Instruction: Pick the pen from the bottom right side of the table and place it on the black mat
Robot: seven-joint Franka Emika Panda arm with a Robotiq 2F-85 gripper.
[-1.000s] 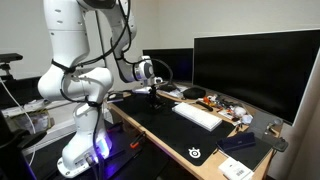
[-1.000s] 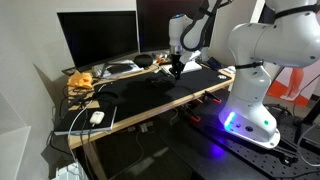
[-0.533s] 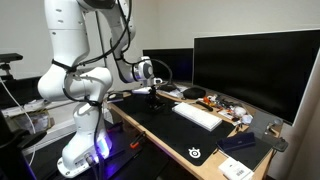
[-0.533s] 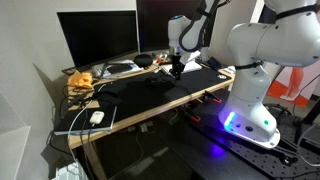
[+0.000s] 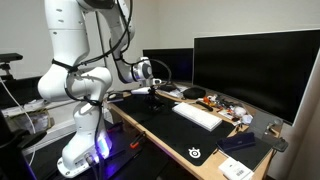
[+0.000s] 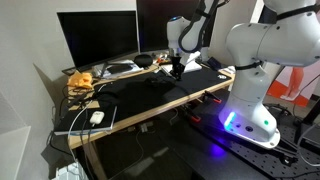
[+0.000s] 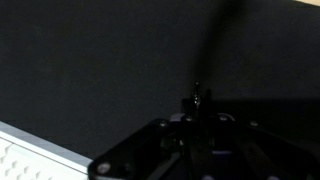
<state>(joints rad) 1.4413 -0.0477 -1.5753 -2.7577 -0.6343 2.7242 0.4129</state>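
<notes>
Pincer low over the black mat, pinched tight on the slim pen, pen tip poking out beyond the fingertips

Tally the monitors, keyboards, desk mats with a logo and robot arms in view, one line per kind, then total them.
Monitors: 2, the large monitor and the far monitor
Keyboards: 1, the white keyboard
Logo mats: 1, the black mat
Robot arms: 1, the robot arm
Total: 5
</notes>
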